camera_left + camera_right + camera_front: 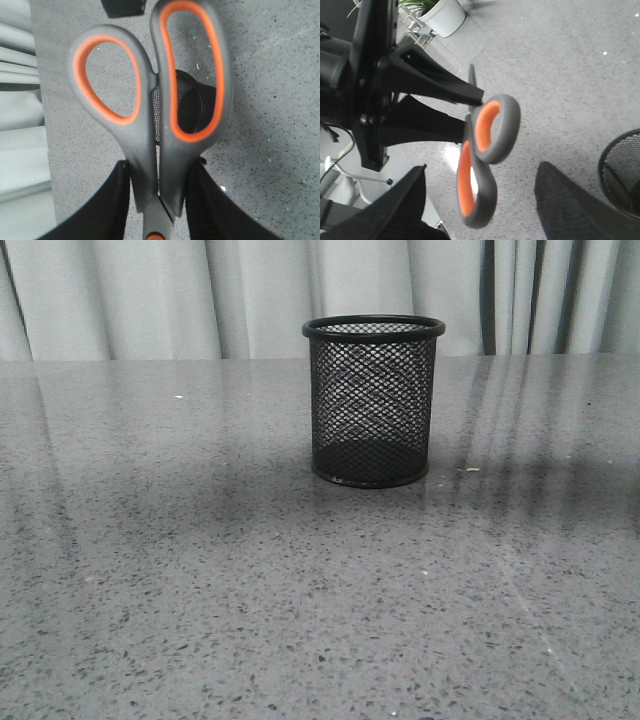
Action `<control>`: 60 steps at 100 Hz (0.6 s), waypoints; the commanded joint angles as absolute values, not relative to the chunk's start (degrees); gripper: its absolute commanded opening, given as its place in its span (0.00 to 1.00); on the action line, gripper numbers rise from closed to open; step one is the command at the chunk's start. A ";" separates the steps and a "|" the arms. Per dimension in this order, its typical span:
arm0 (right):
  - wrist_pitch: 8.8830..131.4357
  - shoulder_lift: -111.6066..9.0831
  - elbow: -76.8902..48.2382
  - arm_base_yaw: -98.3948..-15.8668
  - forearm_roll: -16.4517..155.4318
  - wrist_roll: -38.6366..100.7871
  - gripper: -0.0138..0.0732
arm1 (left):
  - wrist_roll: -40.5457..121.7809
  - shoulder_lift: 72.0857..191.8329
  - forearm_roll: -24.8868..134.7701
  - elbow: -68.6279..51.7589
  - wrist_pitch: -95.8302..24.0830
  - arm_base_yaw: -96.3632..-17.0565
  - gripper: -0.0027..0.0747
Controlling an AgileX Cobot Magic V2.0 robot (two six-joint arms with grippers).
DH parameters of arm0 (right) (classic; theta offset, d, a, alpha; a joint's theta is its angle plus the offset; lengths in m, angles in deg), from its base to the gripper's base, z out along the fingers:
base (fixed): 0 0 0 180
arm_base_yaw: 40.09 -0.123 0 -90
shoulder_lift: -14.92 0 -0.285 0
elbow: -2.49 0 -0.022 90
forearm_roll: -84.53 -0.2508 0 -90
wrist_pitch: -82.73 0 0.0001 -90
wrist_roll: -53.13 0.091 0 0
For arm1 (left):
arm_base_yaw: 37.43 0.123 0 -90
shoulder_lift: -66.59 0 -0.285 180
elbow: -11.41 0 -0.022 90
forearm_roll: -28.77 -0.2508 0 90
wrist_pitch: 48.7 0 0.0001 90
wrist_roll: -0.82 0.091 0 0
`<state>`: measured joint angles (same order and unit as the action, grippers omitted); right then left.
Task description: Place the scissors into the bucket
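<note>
The scissors (150, 145), dark grey handles lined in orange, are held in the air by my left gripper (160, 172). Its black fingers (112, 200) are shut on the handle necks near the pivot, and the loops point away from the wrist. The black mesh bucket (373, 400) stands upright at the table's middle back; it also shows below the scissors in the left wrist view (189, 107). In the right wrist view the scissors (487, 150) hang from the left gripper (472, 114). My right gripper (485, 210) is open, its jaws wide apart either side of the lower loop, not touching it. The blades are partly hidden.
The grey speckled table (200, 570) reaches to pale curtains (150, 290) at the back. The bucket's rim (620, 170) shows at the edge of the right wrist view. A potted plant (440, 15) stands beyond the table. Neither arm shows in the front view.
</note>
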<state>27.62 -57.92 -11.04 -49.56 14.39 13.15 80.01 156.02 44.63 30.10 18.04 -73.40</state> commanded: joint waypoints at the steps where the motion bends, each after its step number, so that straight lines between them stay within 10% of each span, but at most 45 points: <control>1: 27.02 -58.22 -9.03 -49.58 8.60 11.18 0.65 | 79.36 153.92 47.12 31.55 14.07 -74.03 0.03; 36: 24.12 -61.51 -8.92 -49.58 2.66 7.07 0.63 | 79.36 153.92 48.54 31.55 13.13 -74.03 0.03; 60: 24.86 -62.27 -8.92 -52.21 2.43 5.46 0.23 | 79.36 153.92 49.07 31.55 13.02 -74.03 0.03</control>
<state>24.45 -63.16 -10.91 -51.21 6.59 7.04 80.01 156.02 46.43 30.10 16.77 -73.40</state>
